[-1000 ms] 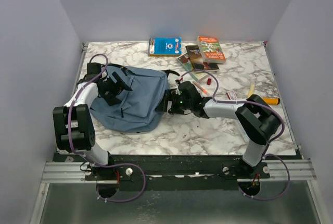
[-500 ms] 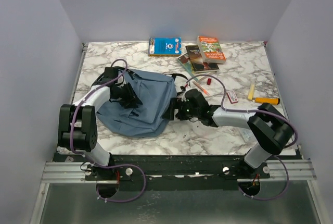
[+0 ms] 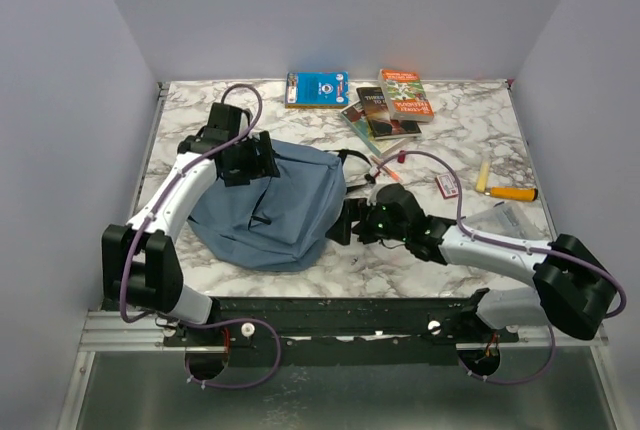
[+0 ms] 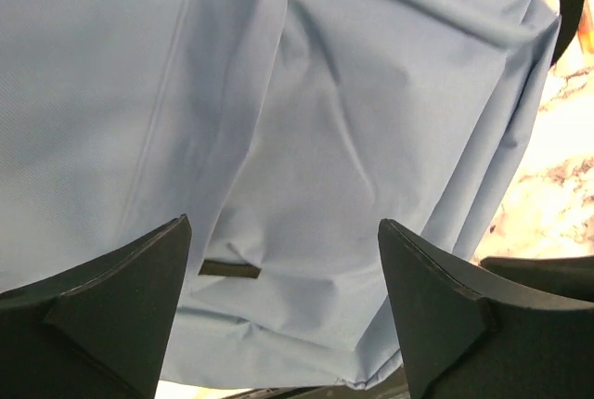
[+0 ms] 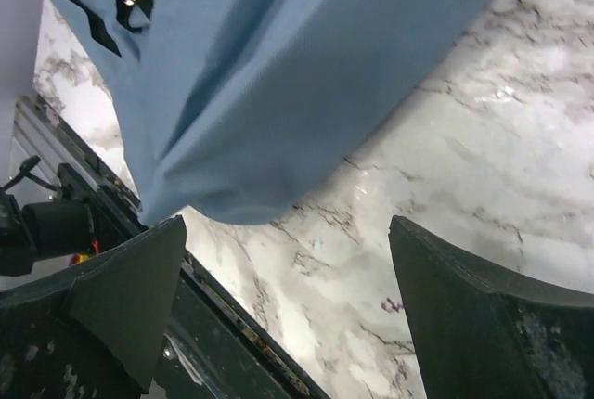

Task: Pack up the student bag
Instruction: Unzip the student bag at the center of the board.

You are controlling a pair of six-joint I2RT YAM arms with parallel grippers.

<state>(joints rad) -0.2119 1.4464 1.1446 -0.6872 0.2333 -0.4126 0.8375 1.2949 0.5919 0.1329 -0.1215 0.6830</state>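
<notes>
The dusty-blue student bag lies flat on the marble table, left of centre. My left gripper hovers over the bag's far edge, jaws wide open and empty. In the left wrist view the bag's fabric fills the frame beyond the open left gripper. My right gripper is at the bag's right edge, low over the table, open and empty. In the right wrist view the bag with a black zipper pull lies just beyond the open right gripper, over bare marble.
A blue book, an orange book and a dark book lie at the back. Pens, a small box, a yellow-orange tool and a clear case lie to the right. The table's near edge is close.
The left arm rose a little and turned above the bag. The bag shifted right. The right gripper drew back toward the near edge, beside the bag.
</notes>
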